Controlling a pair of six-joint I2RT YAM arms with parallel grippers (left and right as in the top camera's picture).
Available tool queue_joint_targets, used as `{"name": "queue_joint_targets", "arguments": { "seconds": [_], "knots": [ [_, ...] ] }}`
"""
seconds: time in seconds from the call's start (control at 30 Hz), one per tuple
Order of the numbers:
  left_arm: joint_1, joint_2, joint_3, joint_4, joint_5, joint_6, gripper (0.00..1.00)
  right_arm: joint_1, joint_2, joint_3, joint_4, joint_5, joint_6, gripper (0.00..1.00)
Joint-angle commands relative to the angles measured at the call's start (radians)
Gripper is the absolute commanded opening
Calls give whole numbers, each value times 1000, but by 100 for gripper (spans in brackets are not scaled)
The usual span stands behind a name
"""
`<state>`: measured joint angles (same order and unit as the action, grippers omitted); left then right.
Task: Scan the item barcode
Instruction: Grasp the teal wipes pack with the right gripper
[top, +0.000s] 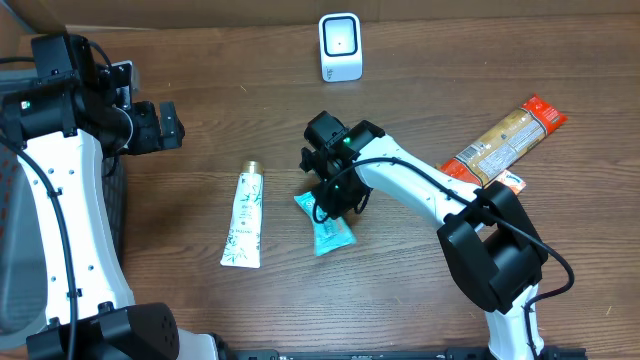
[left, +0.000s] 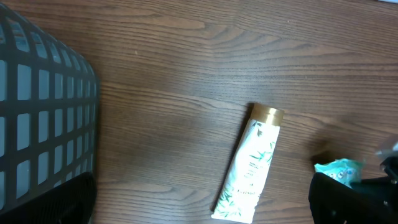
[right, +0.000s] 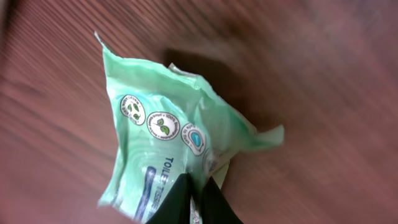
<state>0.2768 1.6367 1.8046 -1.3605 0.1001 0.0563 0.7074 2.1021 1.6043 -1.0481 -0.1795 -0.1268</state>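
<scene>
Pinching the green wipes packet (right: 168, 130) is the step in hand. The right gripper (right: 194, 190), at the centre of the overhead frame, has its fingers closed on the packet's edge, and the packet is on or just above the wooden table (top: 200, 60). The left gripper (top: 165, 125) hangs wide open at upper left, holding nothing. Next, I judge, the packet needs carrying to the white scanner (top: 340, 45) at top centre, barcode side facing it; no barcode is visible.

right tool (right: 196, 200) pinched closed on the lower edge of the green wipes packet (right: 158, 149), crumpled, label reads "TOILE". wood table (right: 336, 74) behind packet is blurred, packet possibly lifted off it.
</scene>
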Motion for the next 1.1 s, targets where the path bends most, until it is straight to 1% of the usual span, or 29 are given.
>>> {"name": "queue_joint_targets", "arguments": {
  "seconds": [0.0, 0.1, 0.13, 0.17, 0.23, 0.37, 0.47, 0.53, 0.57, 0.6, 0.63, 0.7, 0.77, 0.83, 0.9, 0.97, 1.07],
  "knots": [
    [-2, -4, 13, 4, 1, 15, 100, 3, -30, 17, 21, 183, -325, 9],
    [-2, -4, 13, 4, 1, 15, 100, 3, -30, 17, 61, 214, -415, 15],
    [-2, -4, 13, 4, 1, 15, 100, 3, -30, 17, 72, 212, -434, 19],
    [-2, -4, 13, 4, 1, 15, 100, 3, -30, 17, 84, 212, -451, 25],
    [-2, -4, 13, 4, 1, 15, 100, 3, -30, 17, 92, 212, -480, 31],
    [-2, -4, 13, 4, 1, 15, 100, 3, -30, 17, 95, 213, -570, 33],
    [-2, -4, 13, 4, 1, 15, 99, 3, -30, 18, 106, 212, -570, 33],
    [-2, -4, 13, 4, 1, 15, 100, 3, -30, 21, 112, 208, -526, 33],
    [-2, -4, 13, 4, 1, 15, 100, 3, -30, 21, 124, 192, -478, 36],
    [-2, -4, 13, 4, 1, 15, 100, 3, -30, 21, 139, 162, -409, 45],
    [-2, -4, 13, 4, 1, 15, 100, 3, -30, 21, 157, 128, -328, 46],
    [-2, -4, 13, 4, 1, 15, 100, 4, -30, 21, 185, 60, -174, 45],
    [-2, -4, 13, 4, 1, 15, 100, 4, -30, 21, 190, 27, -64, 37],
    [-2, -4, 13, 4, 1, 15, 100, 3, -30, 21, 187, 22, 31, 37],
    [-2, -4, 13, 4, 1, 15, 100, 3, -30, 21, 178, 10, 80, 37],
    [-2, -4, 13, 4, 1, 15, 100, 3, -30, 21, 159, -22, 79, 38],
    [-2, -4, 13, 4, 1, 15, 100, 15, -30, 21, 129, -11, 60, 38]
  ]
}}
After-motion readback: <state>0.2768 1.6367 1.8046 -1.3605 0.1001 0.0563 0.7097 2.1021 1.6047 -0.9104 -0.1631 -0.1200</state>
